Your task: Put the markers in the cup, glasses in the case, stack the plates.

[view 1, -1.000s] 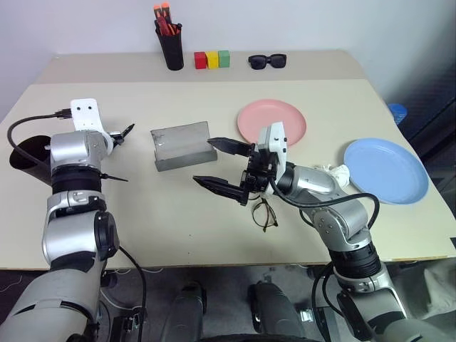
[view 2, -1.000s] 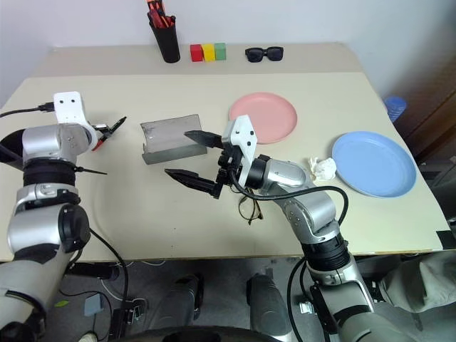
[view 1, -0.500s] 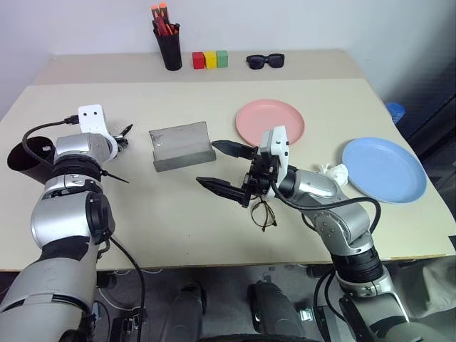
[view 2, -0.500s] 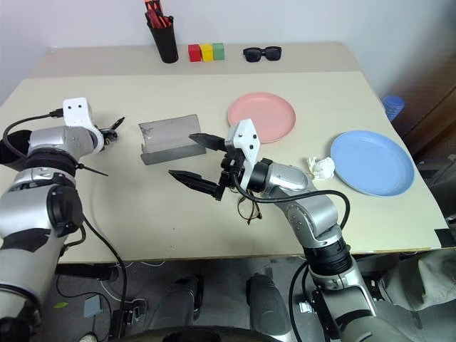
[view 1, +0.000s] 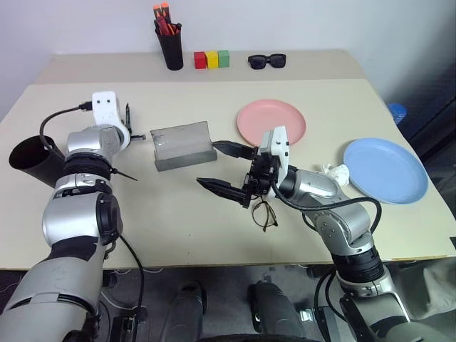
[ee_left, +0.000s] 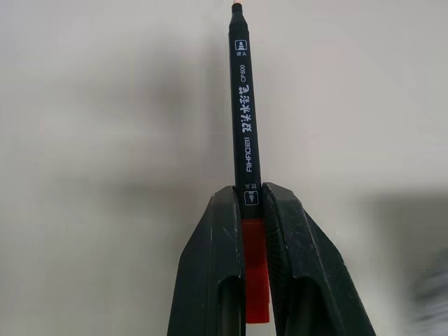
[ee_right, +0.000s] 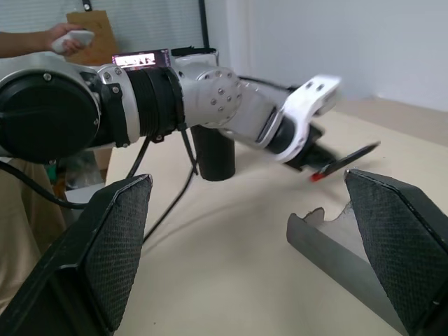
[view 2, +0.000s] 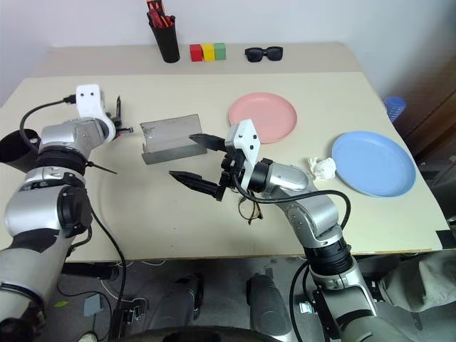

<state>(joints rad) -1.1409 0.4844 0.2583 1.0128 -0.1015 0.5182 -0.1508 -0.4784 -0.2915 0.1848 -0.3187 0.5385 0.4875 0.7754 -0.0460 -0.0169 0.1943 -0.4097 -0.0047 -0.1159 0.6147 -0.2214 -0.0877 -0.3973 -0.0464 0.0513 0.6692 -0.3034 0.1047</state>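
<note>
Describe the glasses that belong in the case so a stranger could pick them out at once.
Start at the beige table and find the open grey case near its middle. Toward the near edge, just below the right tool, lie the glasses. Thin wire frames and clear lenses distinguish them from the chunky black sunglasses at the back.

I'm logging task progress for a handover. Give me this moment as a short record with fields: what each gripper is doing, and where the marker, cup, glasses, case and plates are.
left gripper: shut on the black marker with a red cap, lifted off the table
right gripper: open, holding nothing, above the table near the case
cup: at the table's left edge, beside the left arm
glasses: lying on the table, outside the case
case: open, mid-table
pink plate: apart from the blue plate, not stacked
</note>
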